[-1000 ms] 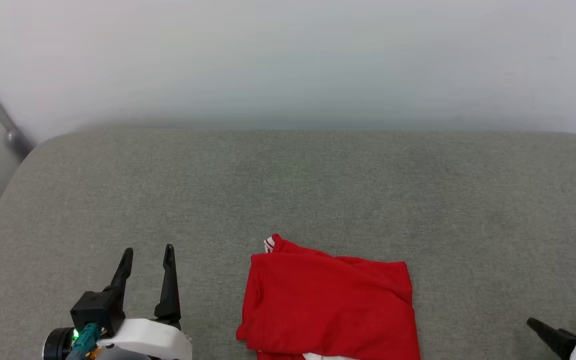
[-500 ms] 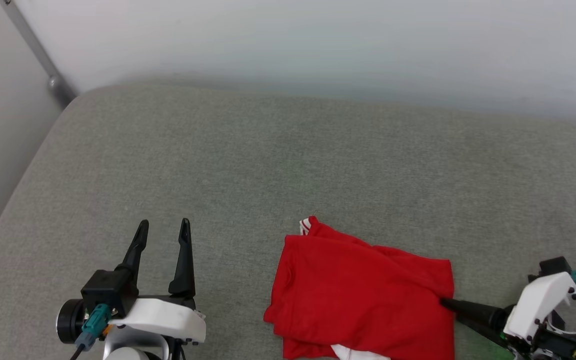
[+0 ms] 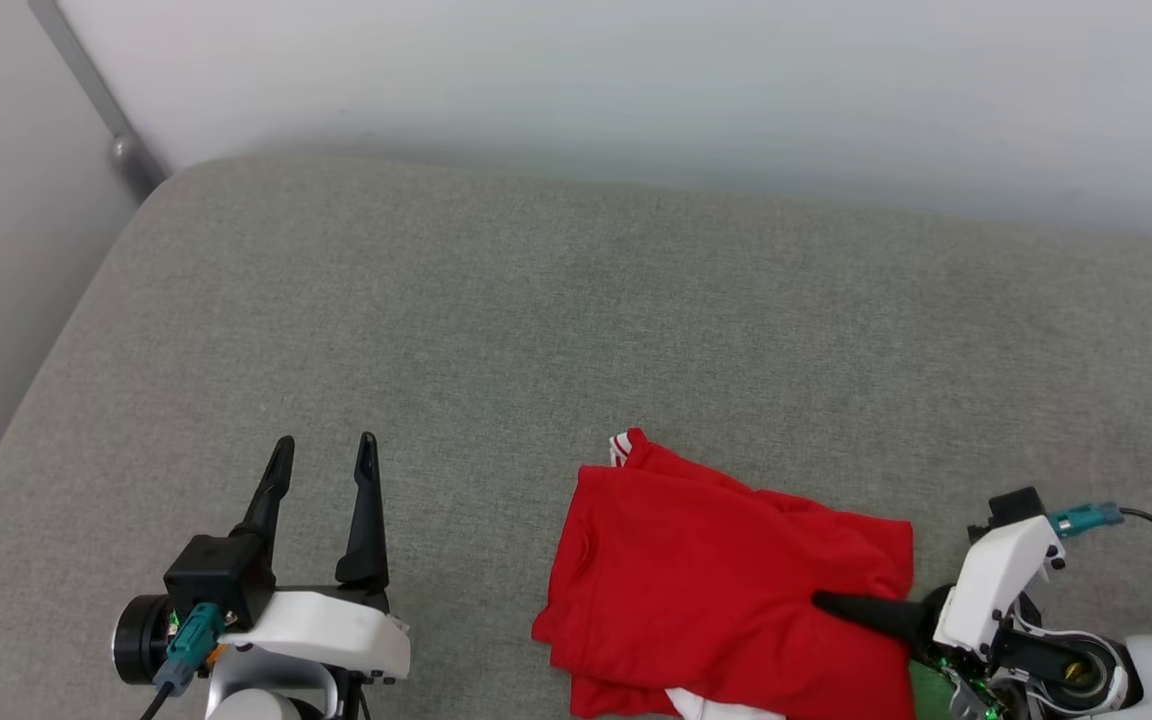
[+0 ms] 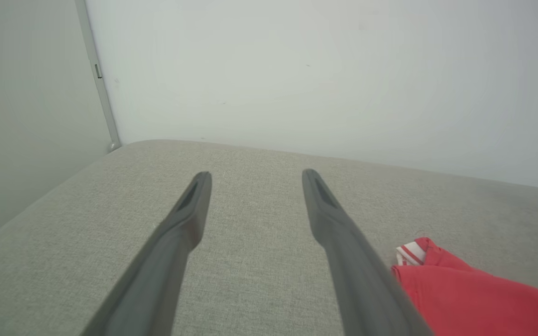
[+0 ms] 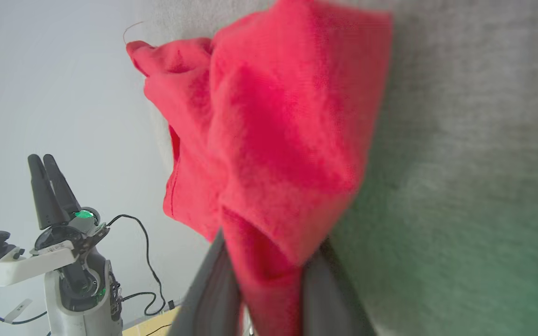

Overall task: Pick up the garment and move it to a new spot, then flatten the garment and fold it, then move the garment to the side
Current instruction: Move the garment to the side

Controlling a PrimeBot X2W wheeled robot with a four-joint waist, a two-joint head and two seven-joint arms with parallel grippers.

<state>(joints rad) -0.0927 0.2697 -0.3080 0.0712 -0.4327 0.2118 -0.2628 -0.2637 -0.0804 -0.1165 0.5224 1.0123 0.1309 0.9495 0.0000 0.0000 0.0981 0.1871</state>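
The garment, red and folded to a rough square, lies on the grey cushion near its front edge; a striped trim corner pokes out at its far left. My right gripper reaches in from the right over the garment's right edge. In the right wrist view its two fingers stand close on a bunched fold of the garment. My left gripper hovers open to the left of the garment, apart from it. In the left wrist view the left gripper holds nothing, and the garment lies at the lower right.
The grey fabric cushion runs back to a white wall. Its left edge drops off beside a grey metal rail. Open cushion lies behind and left of the garment. The right wrist view also shows my left gripper with its cables.
The head camera has shifted. My right gripper came in from the lower right, slid over the garment's right edge and narrowed on a fold. The left gripper stays open.
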